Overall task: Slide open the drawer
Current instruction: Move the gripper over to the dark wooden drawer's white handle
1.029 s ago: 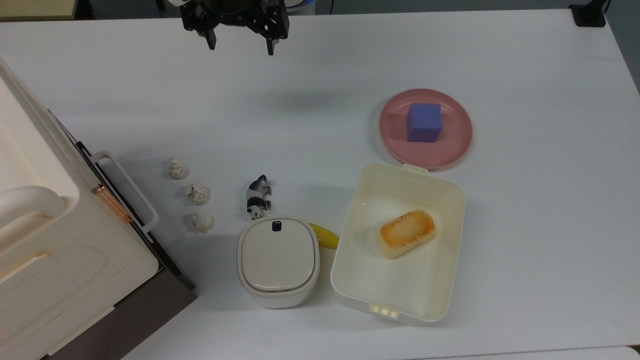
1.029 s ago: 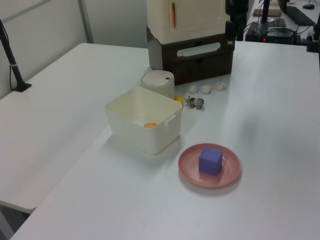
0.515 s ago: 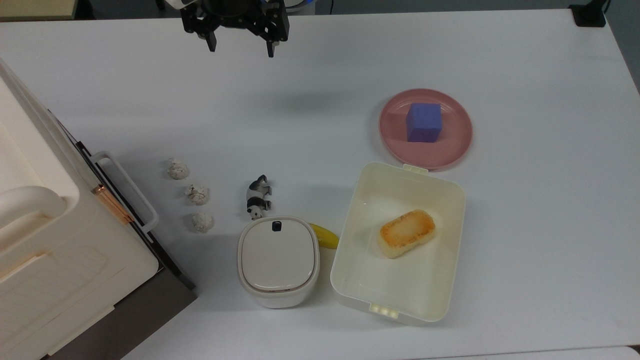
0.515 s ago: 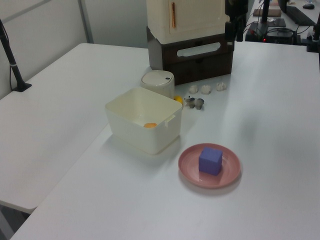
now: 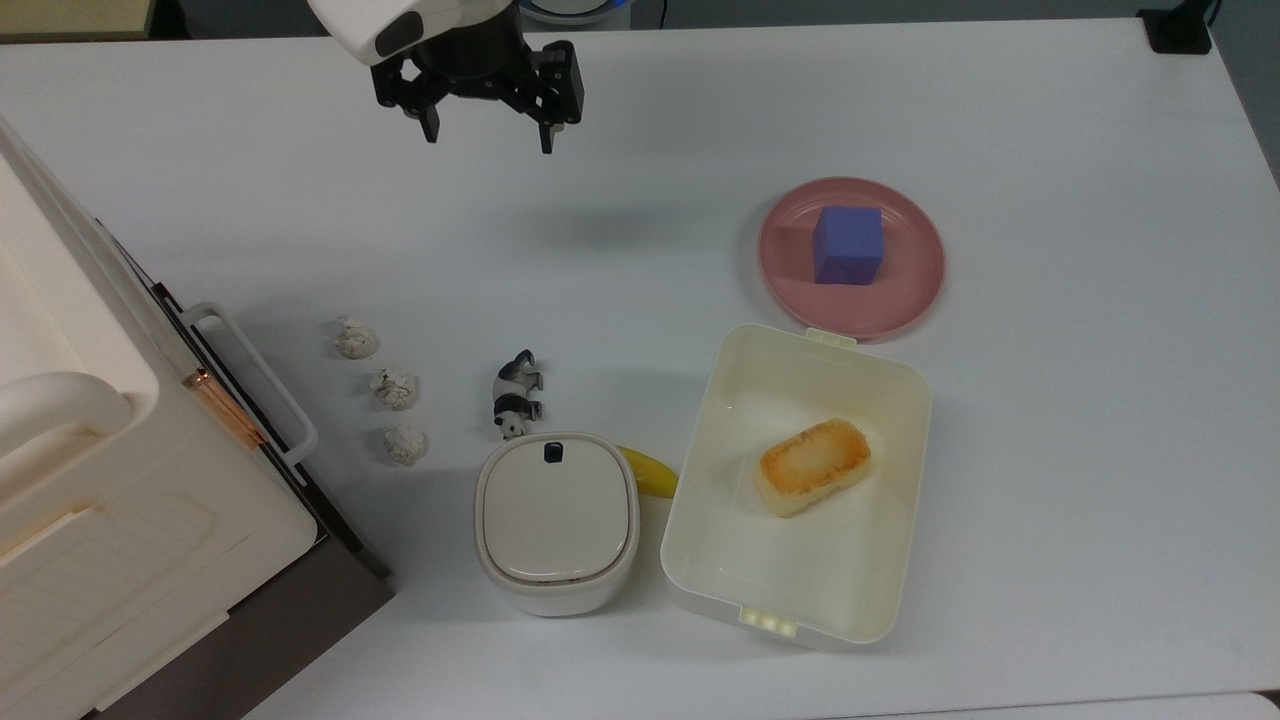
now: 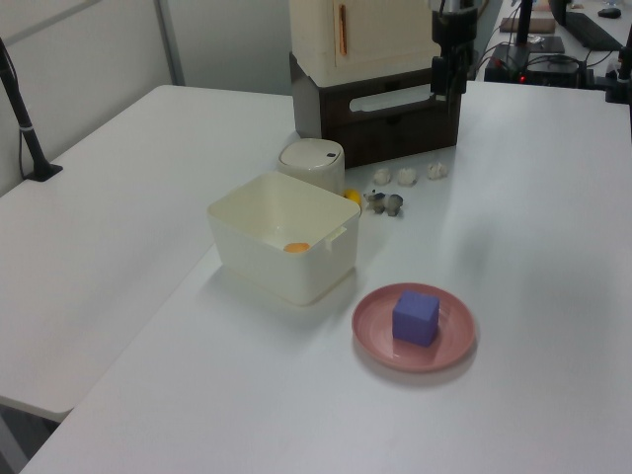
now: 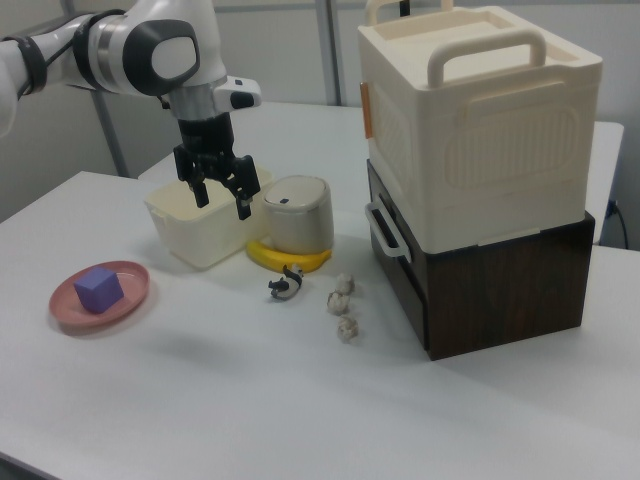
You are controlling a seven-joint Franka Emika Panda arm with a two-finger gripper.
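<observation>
The gripper point(image 5: 488, 128) hangs above the counter point(image 5: 1050, 420), fingers point(image 7: 243, 209) spread and empty, well apart from the drawer point(image 7: 405, 262), which sits shut beneath the cream cabinet point(image 7: 480, 130).

Top view: overhead, facing straight down on the table point(image 5: 1050, 120), cabinet point(image 5: 90, 480) at 8 o'clock, plate point(image 5: 915, 290) at 2 o'clock. Left view: raised, off the plate point(image 6: 370, 331) end, facing along the table toward the cabinet point(image 6: 385, 39) at 12 o'clock, farther back. Right view: low and nearer, facing the cabinet point(image 7: 500, 130) front corner at 3 o'clock, plate point(image 7: 130, 290) at 9 o'clock. Shared by all three: lunch box point(image 5: 700, 540) point(image 6: 281, 247) point(image 7: 170, 235), lidded bin point(image 5: 556, 520) point(image 6: 311, 163) point(image 7: 297, 212), gripper point(image 5: 488, 138) point(image 6: 446, 87) point(image 7: 221, 200).
</observation>
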